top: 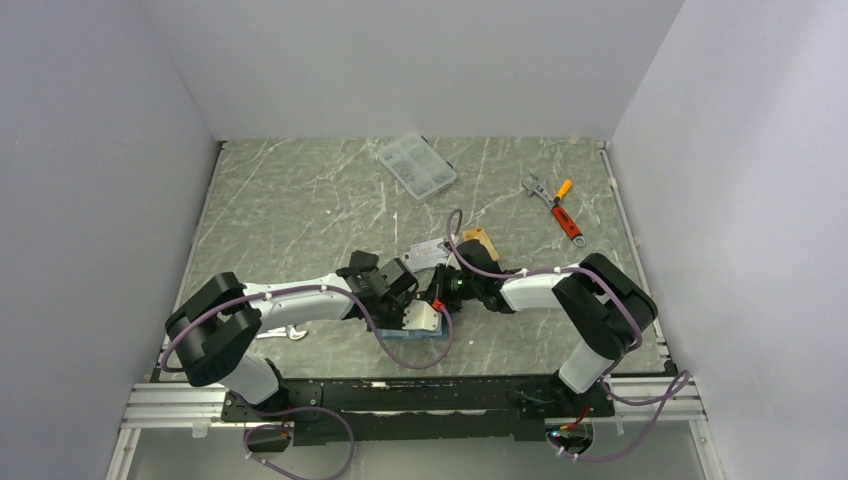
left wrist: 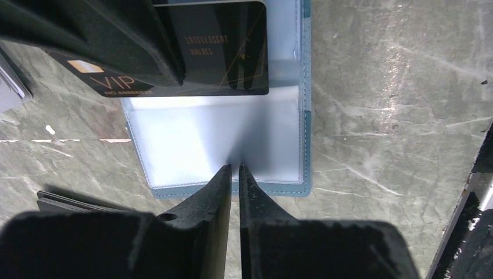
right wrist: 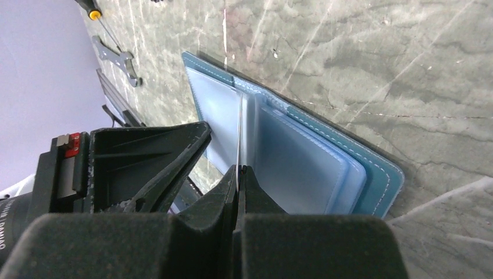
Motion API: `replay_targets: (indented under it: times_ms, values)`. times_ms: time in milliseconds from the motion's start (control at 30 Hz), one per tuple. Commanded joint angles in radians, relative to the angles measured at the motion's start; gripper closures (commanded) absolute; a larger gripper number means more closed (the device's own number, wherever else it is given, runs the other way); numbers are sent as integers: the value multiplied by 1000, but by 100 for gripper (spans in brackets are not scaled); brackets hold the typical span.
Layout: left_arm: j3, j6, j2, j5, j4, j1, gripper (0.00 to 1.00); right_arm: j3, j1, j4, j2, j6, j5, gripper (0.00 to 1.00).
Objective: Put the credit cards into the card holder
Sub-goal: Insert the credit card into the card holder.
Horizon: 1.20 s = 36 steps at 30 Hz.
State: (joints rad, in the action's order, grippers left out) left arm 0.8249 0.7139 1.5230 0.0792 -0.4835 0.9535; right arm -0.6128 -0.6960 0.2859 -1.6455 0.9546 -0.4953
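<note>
At the middle of the near table (top: 300,200), in the top view, the two arms meet tip to tip: the left gripper (top: 408,312) comes in from the left and the right gripper (top: 441,293) from the right, both low over the teal card holder (top: 420,336). Just beyond them lie a silver-grey card (top: 428,255) and an orange-gold card (top: 482,242). Near the back wall sit a clear compartment box (top: 416,166) and, to the right, a wrench (top: 537,187) and a screwdriver (top: 563,215).

From the left wrist, the holder lies open and flat, its clear sleeves facing up. The left jaws are drawn almost together at its near edge, and the slit between them is empty. A dark card (left wrist: 232,58) with gold "VIP" print lies across the holder's far half, dark fingers (left wrist: 116,40) over it.

From the right wrist, the right jaws are clamped tight on that card, seen edge-on as a thin pale line over the sleeves.
</note>
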Motion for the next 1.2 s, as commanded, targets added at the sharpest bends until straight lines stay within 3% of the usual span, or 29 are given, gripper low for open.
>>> replay_targets:
  times_ms: [0,600,1167]
  values:
    - [19,-30,-10,-9,-39,5,85,19,-12,83,-14,33,37,100]
    - [-13,-53,-15,-17,-46,6,89,74,-17,247,-59,98,-12,100]
    - [-53,-69,6,-41,-9,17,95,78,-47,249,-131,127,-14,100]
